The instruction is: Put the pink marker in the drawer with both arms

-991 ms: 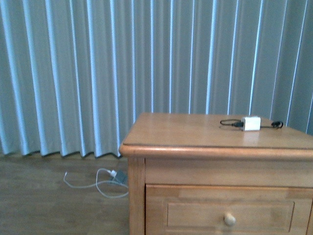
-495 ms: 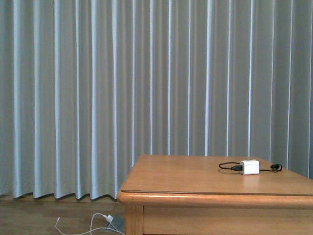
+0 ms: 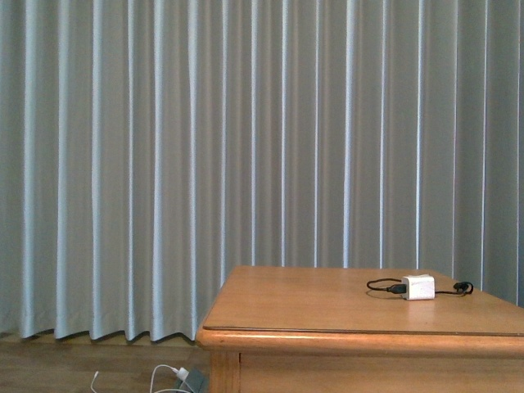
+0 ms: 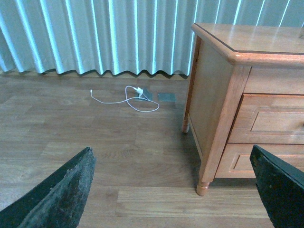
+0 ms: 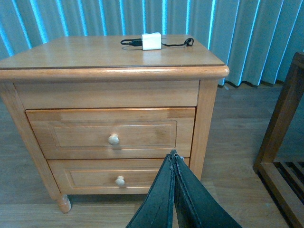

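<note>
Your left jaws (image 4: 173, 190) hang spread wide over the floor (image 4: 95, 142), your right jaws (image 5: 174, 159) sit pressed together facing the closed drawer (image 5: 111, 134).

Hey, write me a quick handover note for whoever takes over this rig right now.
Left gripper: open, empty, hanging over the floor beside the cabinet.
Right gripper: shut, empty, in front of the cabinet.
Drawer: the top one, fully closed, round knob untouched.
Pink marker: not visible in any view. On the cabinet top there is only a white charger block with its black cable.
Done: nothing yet.
Left: find the marker, pull the drawer open, put the marker inside.
</note>
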Robot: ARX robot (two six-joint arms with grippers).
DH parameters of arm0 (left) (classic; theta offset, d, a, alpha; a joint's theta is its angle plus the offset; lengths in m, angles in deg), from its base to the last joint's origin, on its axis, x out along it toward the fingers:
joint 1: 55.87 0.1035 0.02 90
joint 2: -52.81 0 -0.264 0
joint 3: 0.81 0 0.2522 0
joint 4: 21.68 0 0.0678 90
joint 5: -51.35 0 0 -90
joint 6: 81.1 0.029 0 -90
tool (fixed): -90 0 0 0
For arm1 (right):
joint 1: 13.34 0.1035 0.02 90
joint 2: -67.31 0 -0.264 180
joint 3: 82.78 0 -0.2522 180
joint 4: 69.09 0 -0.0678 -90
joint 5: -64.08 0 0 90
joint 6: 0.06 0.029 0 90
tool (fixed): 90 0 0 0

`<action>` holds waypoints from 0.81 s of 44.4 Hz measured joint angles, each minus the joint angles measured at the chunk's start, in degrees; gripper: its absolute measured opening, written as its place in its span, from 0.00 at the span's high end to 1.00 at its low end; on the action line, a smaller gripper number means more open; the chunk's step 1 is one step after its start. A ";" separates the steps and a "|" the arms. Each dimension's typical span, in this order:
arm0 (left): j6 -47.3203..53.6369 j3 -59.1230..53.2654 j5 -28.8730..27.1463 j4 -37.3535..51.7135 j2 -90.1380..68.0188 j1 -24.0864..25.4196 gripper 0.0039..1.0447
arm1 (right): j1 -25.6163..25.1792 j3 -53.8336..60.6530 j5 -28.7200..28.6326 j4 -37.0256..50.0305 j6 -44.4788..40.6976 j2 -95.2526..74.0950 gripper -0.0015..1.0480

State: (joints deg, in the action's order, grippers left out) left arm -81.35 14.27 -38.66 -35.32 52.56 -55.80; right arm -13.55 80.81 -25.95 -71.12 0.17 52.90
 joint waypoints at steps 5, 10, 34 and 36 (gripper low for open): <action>0.00 0.00 0.02 0.00 0.00 0.00 0.06 | 0.02 0.52 0.00 -0.98 -0.02 1.60 0.99; -0.02 0.00 0.00 0.00 0.00 0.00 0.06 | 0.02 2.36 0.00 -0.79 -0.04 3.39 0.99; 0.00 0.00 0.00 -0.04 0.00 0.00 0.06 | 0.04 2.32 -0.02 -11.65 -0.04 14.16 0.99; 0.00 0.00 0.02 -0.04 0.00 0.00 0.06 | 0.04 2.32 0.00 -11.65 -0.04 14.16 0.99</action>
State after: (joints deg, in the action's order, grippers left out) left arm -81.35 14.27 -38.64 -35.36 52.56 -55.80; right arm -13.50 83.12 -25.95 -82.77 0.13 67.06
